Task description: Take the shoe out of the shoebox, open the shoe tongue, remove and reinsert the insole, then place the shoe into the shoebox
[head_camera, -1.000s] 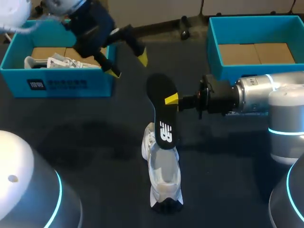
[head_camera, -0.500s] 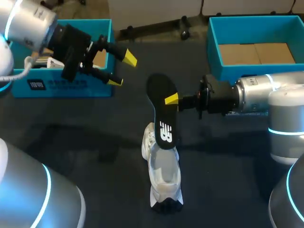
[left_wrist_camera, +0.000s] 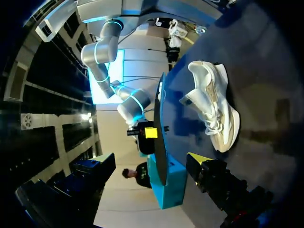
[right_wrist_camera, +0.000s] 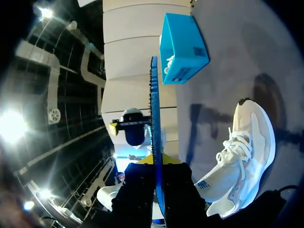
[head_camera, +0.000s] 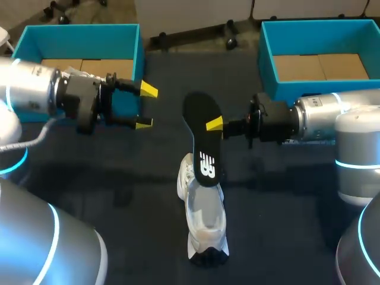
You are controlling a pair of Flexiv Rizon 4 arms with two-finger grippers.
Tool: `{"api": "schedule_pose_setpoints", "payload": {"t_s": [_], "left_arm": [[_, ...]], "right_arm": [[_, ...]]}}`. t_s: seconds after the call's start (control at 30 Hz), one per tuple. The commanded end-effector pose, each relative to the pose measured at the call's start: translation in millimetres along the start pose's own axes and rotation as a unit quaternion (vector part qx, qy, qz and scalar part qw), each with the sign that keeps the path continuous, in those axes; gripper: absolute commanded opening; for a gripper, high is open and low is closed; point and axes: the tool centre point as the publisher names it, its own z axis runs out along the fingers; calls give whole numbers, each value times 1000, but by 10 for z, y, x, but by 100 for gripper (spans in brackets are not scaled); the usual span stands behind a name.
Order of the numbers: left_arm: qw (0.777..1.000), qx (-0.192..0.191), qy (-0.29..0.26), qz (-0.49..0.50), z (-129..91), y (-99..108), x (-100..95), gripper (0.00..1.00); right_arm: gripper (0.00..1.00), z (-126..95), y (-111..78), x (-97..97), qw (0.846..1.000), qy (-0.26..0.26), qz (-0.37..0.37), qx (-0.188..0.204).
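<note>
A white shoe lies on the dark table, heel toward the front edge. Above its toe end my right gripper is shut on a black insole, which hangs upright with its lower end over the shoe's opening. In the right wrist view the insole shows edge-on between the fingers, with the shoe beside it. My left gripper stands open to the left of the insole, pointing at it, apart from it. The left wrist view takes in the shoe and the insole's edge.
A blue shoebox stands at the back left, behind my left arm, with a second white shoe in it. Another blue shoebox with a cardboard floor stands at the back right, behind my right arm.
My left arm has swung down from over the back-left box and turned, so its open gripper now points sideways at the insole. The right arm, insole and shoe have not moved.
</note>
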Motion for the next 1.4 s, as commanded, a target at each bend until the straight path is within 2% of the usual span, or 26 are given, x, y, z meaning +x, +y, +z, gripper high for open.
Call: {"api": "schedule_pose_setpoints", "payload": {"t_s": [0.03,0.27,0.5,0.83,1.1,1.17,1.23,1.4], "left_arm": [[996,-26,-84,3,46,-51,44,100],[996,-26,-84,3,46,-51,44,100],[994,-45,-94,-28,230,-57,201,100],[990,-69,-117,-26,533,-124,223,100],[988,-86,-123,-30,775,-19,211,100],[988,-85,-124,-33,807,11,211,100],[988,-89,-120,-34,845,62,221,95],[988,-92,-118,-37,881,131,233,94]], "right_arm": [[0,12,-1,-10,1000,0,0,-1],[0,12,-1,-10,1000,0,0,-1],[0,12,-1,-10,1000,0,0,-1],[0,12,-1,-10,1000,0,0,-1],[0,12,-1,-10,1000,0,0,-1],[0,12,-1,-10,1000,0,0,-1],[0,12,-1,-10,1000,0,0,-1],[0,27,-41,-13,1000,-1,0,0]]}}
